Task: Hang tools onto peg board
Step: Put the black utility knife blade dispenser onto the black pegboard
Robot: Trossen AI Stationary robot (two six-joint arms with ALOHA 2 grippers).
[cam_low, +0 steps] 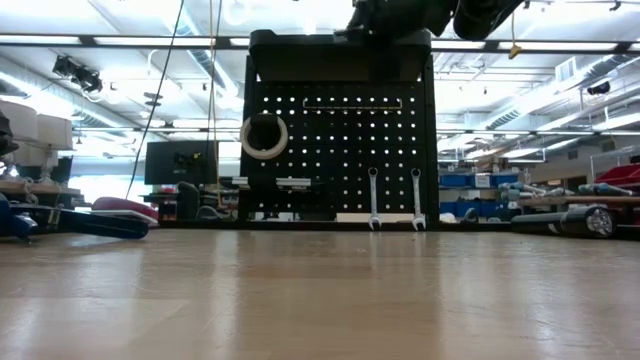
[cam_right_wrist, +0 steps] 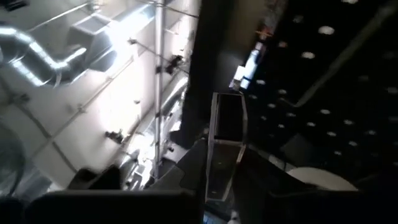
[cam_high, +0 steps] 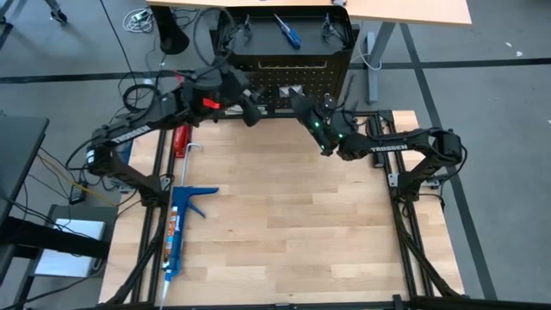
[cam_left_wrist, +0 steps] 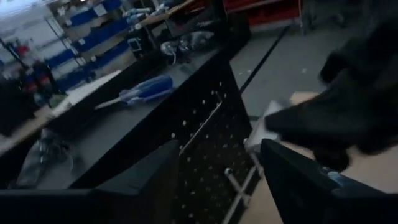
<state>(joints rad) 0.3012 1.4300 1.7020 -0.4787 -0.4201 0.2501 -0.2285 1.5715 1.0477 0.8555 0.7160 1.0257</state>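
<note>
Left gripper (cam_high: 251,110) is spread wide and empty at the peg board (cam_low: 340,110) top edge, presumably just let go. Right gripper (cam_high: 303,107) is nearly closed beside it; can't tell if it grips anything. On the board: tape roll (cam_low: 264,136) and two wrenches (cam_low: 373,200) hang off hooks (screwdriver (cam_high: 287,32) and glasses (cam_left_wrist: 43,158) lie behind the board, unhung).

Peg board (cam_low: 340,150) black, dotted with regular rows of pale holes. Two wrenches (cam_low: 395,198) silver. Tape roll (cam_low: 264,136) white. Screwdriver (cam_high: 287,32) blue handle, silver shaft. Caulking gun (cam_high: 179,226) blue, orange label. Red-handled tool (cam_high: 180,139) beside it. Tabletop (cam_high: 293,232) pale wood, plank-striped. Arms (cam_high: 129,136) black, white lettering.
</note>
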